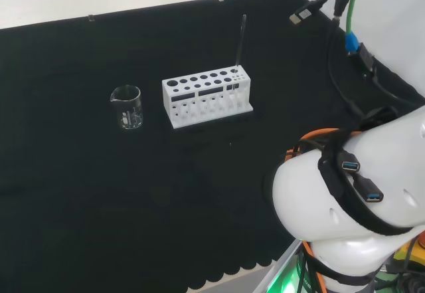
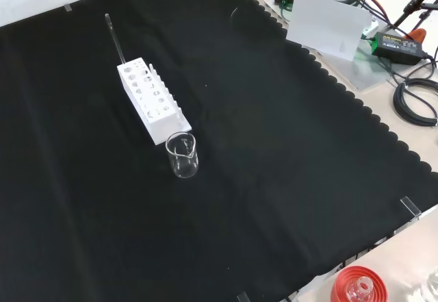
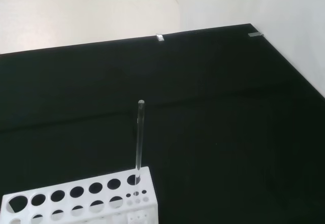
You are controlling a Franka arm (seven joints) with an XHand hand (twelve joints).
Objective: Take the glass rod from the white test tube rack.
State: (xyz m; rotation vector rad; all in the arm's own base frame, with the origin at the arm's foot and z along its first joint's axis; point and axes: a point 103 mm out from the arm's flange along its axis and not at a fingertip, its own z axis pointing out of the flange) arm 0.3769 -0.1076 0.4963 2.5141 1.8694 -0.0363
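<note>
Black cloth point(image 1: 133, 193) covers the bench; whether the hand is open or closed cannot be told.
Upright in an end hole of the white test tube rack point(image 1: 207, 97) stands the glass rod point(image 1: 240, 39); in the head view a clear beaker point(image 1: 127, 107) sits left of the rack, pale floor beyond.

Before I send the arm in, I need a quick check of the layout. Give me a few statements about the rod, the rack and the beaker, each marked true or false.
1. The glass rod stands in a hole at one end of the white test tube rack. True.
2. The rod lies flat on the black cloth. False: it stands nearly upright in the rack, most of its length above it.
3. A clear beaker stands on the cloth apart from the rack, to its left in the head view. True.
4. The beaker is tipped on its side. False: it stands upright.
5. Test tubes fill the rack's other holes. False: in the front view and the wrist view the other holes look empty.
</note>
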